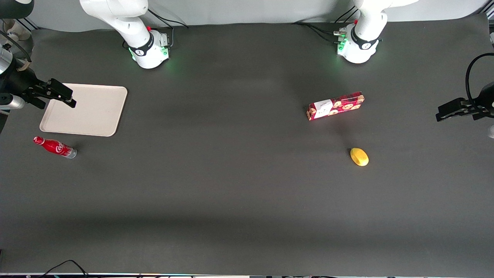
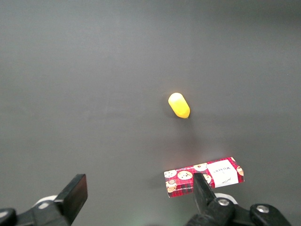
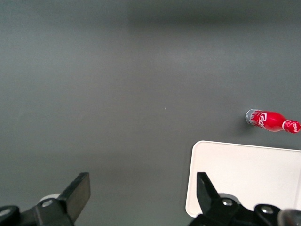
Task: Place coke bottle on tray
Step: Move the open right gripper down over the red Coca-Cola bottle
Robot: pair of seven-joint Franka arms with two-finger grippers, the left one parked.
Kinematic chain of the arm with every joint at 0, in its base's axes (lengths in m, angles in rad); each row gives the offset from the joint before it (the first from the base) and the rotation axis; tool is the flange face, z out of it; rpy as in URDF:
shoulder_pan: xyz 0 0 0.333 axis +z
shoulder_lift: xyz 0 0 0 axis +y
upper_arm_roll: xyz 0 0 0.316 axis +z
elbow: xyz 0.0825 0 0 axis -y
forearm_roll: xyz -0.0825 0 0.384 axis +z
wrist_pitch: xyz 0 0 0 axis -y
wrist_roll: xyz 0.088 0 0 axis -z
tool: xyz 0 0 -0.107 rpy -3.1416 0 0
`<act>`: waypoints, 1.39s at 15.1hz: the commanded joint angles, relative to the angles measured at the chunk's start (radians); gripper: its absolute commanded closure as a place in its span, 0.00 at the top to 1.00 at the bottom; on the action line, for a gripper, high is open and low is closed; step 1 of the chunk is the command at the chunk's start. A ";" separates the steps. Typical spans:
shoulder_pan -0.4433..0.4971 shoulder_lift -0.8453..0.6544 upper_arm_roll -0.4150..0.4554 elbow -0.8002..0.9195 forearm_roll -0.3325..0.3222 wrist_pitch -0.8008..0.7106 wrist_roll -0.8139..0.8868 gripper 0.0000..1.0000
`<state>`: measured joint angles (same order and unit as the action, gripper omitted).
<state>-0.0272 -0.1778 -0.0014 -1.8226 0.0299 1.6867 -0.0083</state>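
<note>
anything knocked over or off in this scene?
The coke bottle lies on its side on the mat, just off the tray and nearer the front camera. The cookie box also lies flat, near a yellow lemon-like object. No spill or damage visible. The gripper hovers open above the tray's edge.

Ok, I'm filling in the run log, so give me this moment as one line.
phase: pre-grasp | gripper: open, above tray | coke bottle: lying on table, beside tray, nearer front camera | tray: bare

Premises appear to be a robotics laboratory. Two white arm bases [image 1: 148, 48] are bolted to a dark matted table [image 1: 231, 185]. Cables trail along its edges.
</note>
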 commanded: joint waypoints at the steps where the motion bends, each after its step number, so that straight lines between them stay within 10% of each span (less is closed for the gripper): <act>1: -0.013 0.017 0.004 0.036 0.018 -0.025 0.013 1.00; 10: -0.097 0.142 -0.037 0.032 -0.114 0.008 -0.140 1.00; 21: -0.134 0.282 -0.308 -0.253 -0.113 0.618 -0.533 1.00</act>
<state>-0.1640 0.1093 -0.2752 -1.9751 -0.0739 2.1689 -0.4444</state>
